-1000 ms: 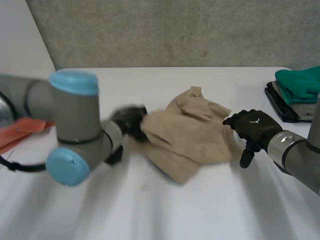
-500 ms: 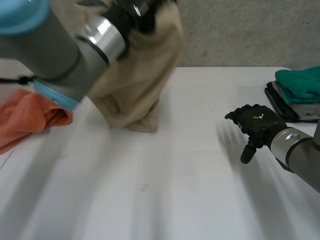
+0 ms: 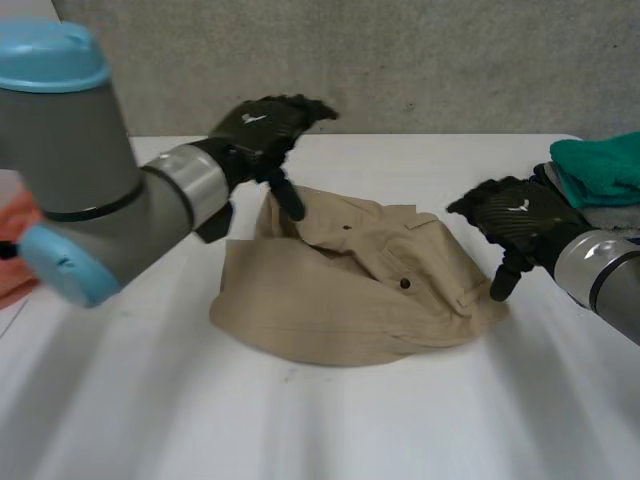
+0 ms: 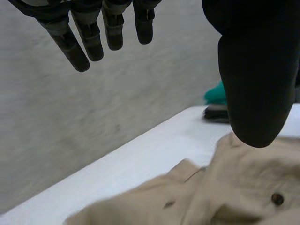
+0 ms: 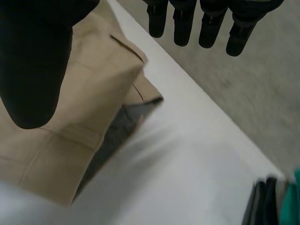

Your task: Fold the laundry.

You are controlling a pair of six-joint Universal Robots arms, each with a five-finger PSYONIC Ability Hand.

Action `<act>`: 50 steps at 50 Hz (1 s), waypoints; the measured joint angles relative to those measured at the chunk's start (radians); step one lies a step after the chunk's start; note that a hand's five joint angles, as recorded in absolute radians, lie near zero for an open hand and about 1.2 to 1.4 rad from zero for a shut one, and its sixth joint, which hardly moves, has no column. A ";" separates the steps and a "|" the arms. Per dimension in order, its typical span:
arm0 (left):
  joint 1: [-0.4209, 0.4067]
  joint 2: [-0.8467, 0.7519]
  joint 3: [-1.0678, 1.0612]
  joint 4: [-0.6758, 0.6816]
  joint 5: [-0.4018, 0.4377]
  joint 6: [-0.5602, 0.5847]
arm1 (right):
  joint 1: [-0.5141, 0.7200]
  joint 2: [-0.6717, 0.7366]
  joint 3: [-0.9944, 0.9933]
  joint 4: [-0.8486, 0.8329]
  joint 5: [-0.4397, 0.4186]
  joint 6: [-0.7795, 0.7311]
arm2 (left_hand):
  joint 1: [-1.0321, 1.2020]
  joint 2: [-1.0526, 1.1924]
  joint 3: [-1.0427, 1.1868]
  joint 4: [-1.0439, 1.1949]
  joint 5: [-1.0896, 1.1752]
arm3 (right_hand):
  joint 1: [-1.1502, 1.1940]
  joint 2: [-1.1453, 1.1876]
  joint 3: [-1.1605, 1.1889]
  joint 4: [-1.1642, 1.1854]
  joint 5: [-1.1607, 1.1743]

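Half a second ago the left hand (image 3: pixel 265 125) held the tan cotton garment with dark buttons and pocket flaps (image 3: pixel 350 290) bunched high above the table. Now that garment lies spread on the white table (image 3: pixel 300 430), and the hand hangs open above its far left corner. The right hand (image 3: pixel 515 215) has shifted only slightly and sits beside the garment's right end.

In the left wrist view the fingers (image 4: pixel 89 37) are straight, spread and clear of the cloth (image 4: pixel 225 197), while the thumb points down over a raised ridge of it. Whether the thumb tip touches the cloth cannot be told. The right wrist view shows the same posture: fingers (image 5: pixel 211 23) extended and apart, holding nothing, with the tan fabric (image 5: pixel 70 108) under the thumb side of the palm.

The garment's long axis runs across the table from one hand to the other, with rumpled folds near the left hand and a flatter pocket side toward the right. Each hand is nearest its own end, so my guess is that the next step is smoothing or grasping both ends.

A stack of folded green and dark clothes (image 3: pixel 600 170) sits behind the right hand, and an orange cloth (image 3: pixel 10 280) lies beyond the left arm.
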 measured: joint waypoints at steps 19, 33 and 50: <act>-0.054 0.009 -0.451 0.089 -0.250 0.147 | 0.024 0.022 0.114 0.104 -0.138 -0.423 | 0.079 0.062 0.051 0.070 0.033 | 0.141 0.145 0.161 0.159 0.150; -0.069 -0.127 -0.388 0.195 -0.288 0.321 | 0.068 0.208 0.116 -0.232 0.027 -0.182 | 0.968 0.986 0.972 0.992 0.938 | 0.899 0.964 0.966 0.973 0.933; -0.017 0.537 -0.042 0.040 -0.273 0.252 | 0.044 -0.199 -0.378 0.025 0.007 0.385 | 0.968 0.992 0.977 0.996 0.937 | 0.899 0.966 0.978 0.989 0.963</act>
